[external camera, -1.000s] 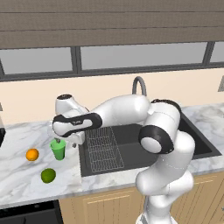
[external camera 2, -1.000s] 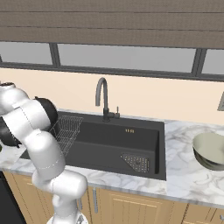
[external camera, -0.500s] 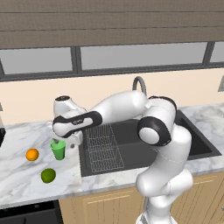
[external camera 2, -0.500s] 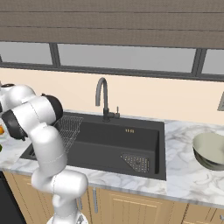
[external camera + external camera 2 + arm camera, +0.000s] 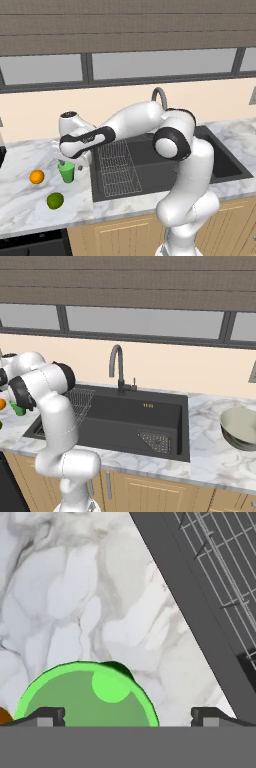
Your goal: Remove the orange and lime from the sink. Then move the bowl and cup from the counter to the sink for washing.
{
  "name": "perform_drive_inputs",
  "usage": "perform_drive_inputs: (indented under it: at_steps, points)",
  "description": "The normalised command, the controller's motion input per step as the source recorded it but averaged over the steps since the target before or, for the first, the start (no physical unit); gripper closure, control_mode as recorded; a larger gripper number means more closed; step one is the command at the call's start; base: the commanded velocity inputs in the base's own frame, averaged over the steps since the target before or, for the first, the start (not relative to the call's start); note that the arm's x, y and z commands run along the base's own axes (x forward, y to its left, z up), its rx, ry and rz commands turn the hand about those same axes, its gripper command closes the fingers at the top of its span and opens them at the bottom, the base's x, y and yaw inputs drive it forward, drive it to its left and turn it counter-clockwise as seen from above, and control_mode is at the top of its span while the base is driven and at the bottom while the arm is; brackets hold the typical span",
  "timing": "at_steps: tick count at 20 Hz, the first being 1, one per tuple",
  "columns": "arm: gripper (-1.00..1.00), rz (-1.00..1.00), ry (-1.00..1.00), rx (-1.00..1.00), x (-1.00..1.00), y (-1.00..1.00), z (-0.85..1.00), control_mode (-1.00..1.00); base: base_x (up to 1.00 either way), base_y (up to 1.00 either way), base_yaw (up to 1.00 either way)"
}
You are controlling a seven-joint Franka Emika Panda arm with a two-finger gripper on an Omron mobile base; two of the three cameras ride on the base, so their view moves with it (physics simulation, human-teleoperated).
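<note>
The light-green cup (image 5: 65, 172) stands upright on the white marble counter (image 5: 30, 155), just left of the dark sink (image 5: 150, 167). My gripper (image 5: 66, 160) hangs open right above it. In the hand view the cup (image 5: 90, 698) lies below my gripper (image 5: 129, 715), offset toward the left fingertip (image 5: 49, 714). The orange (image 5: 36, 176) and the lime (image 5: 55, 200) rest on the counter left of and in front of the cup. A sliver of the orange (image 5: 4, 716) shows beside the cup. The pale bowl (image 5: 241, 427) sits on the counter far right of the sink (image 5: 125, 418).
A wire rack (image 5: 117, 165) fills the sink's left part, close to the cup, and shows again as the wire rack (image 5: 220, 562) past the dark sink rim. The curved faucet (image 5: 117, 367) stands behind the basin. My arm arches over the sink's left half.
My hand has sunk a little toward the cup and the elbow has swung slightly. The jaws have stayed open. Cup, orange, lime and bowl have not moved.
</note>
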Motion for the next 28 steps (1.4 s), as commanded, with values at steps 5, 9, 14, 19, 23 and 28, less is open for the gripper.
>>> perform_drive_inputs:
  at_steps: [5, 9, 14, 19, 23, 28]
  points:
    - [-1.00, 0.00, 0.00, 0.00, 0.10, 0.07, -0.10, -1.00, 0.00, 0.00, 0.00]
    - [-1.00, 0.00, 0.00, 0.00, 0.03, 0.03, -0.08, -1.00, 0.00, 0.00, 0.00]
    - [-1.00, 0.00, 0.00, 0.00, 0.00, 0.03, -0.09, -1.00, 0.00, 0.00, 0.00]
    - [-1.00, 0.00, 0.00, 0.00, -0.01, 0.02, -0.10, -1.00, 0.00, 0.00, 0.00]
    - [1.00, -0.02, 0.01, 0.00, -0.09, 0.00, -0.10, -1.00, 0.00, 0.00, 0.00]
    - [1.00, -0.03, 0.00, 0.00, -0.16, -0.03, -0.10, -1.00, 0.00, 0.00, 0.00]
